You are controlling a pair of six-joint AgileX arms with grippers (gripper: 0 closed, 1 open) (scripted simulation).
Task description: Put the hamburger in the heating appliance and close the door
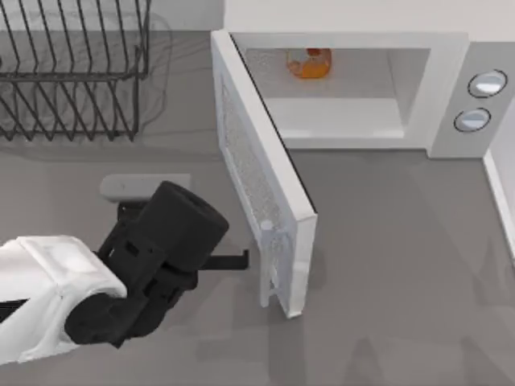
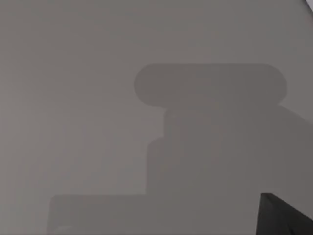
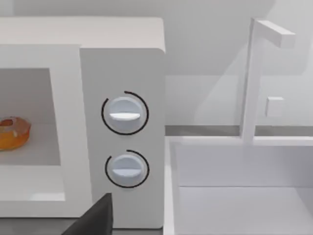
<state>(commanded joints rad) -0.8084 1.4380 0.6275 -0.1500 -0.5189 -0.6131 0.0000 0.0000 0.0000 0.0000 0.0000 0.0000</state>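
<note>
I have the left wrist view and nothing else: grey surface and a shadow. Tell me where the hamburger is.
Observer: The hamburger already sits inside the microwave, toward the back of the cavity.
Operator: Report the door.
Observer: The door stands wide open, swung out toward the table's front, with its bar handle at the near end.
Operator: Place my left gripper against it.
Observer: The left gripper is on the door's outer side, at the top view's left of it, with its dark fingertip level with the handle end.
Operator: Name anything else nearby.
Observer: A black wire rack stands at the far left of the table.
</note>
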